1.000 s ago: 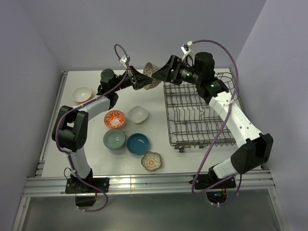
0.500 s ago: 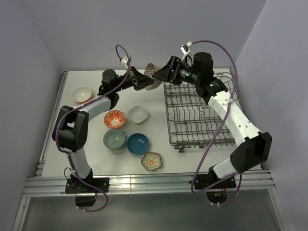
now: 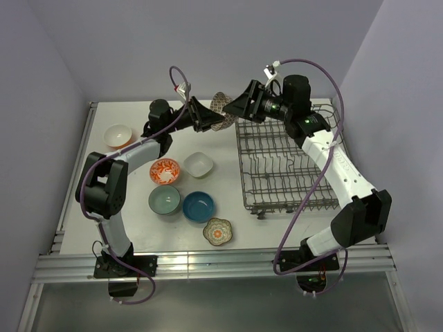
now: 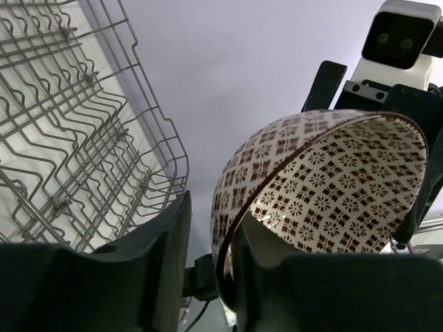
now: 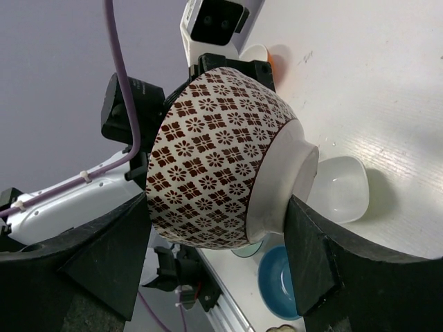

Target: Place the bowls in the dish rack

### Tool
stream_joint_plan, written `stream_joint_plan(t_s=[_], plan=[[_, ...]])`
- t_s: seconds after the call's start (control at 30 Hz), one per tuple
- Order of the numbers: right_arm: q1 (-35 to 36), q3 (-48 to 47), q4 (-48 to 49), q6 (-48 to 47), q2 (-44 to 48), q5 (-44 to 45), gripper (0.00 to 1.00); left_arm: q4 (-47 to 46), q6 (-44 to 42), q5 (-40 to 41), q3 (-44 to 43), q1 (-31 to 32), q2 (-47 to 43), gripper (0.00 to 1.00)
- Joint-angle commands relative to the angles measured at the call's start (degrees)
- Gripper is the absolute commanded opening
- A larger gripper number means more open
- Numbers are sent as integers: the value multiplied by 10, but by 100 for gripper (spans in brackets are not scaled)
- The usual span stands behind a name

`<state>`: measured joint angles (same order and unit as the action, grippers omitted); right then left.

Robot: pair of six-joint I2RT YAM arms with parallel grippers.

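Note:
A bowl with a dark flower-and-diamond pattern hangs in the air at the far left corner of the dish rack. My right gripper is shut on it, one finger on the rim side and one on the white foot. My left gripper is open. The bowl's wall still stands between its jaws, with a gap on the outer side. Five more bowls sit on the table: white with an orange underside, orange-white, white squarish, teal and blue.
A scalloped floral bowl lies near the front edge. The wire rack fills the right half of the table. Both arms meet high over the back of the table, close to the rear wall.
My left jaws have opened off the patterned bowl's wall. My right jaws have closed on the bowl, which has shifted slightly right and down.

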<state>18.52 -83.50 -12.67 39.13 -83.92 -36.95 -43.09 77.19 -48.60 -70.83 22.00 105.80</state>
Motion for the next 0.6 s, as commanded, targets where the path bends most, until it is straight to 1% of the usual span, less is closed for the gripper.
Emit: stream_joint_plan(t_s=[0.0,0.2,0.33,0.43,0.57], plan=[[-21,-2,72,28,21,-32,0,8,-17,-4,-19,2,-12,37],[-52,5,82,41,24,-37,0,30,-25,-2,-19,2,-11,49],[-75,7,81,46,24,-38,0,33,-26,-3,-15,2,-12,53],[-94,-12,37,5,17,-16,0,56,-41,-8,-21,1,-13,55],[-128,-32,-53,-73,11,34,0,106,-74,-22,-50,-20,-16,57]])
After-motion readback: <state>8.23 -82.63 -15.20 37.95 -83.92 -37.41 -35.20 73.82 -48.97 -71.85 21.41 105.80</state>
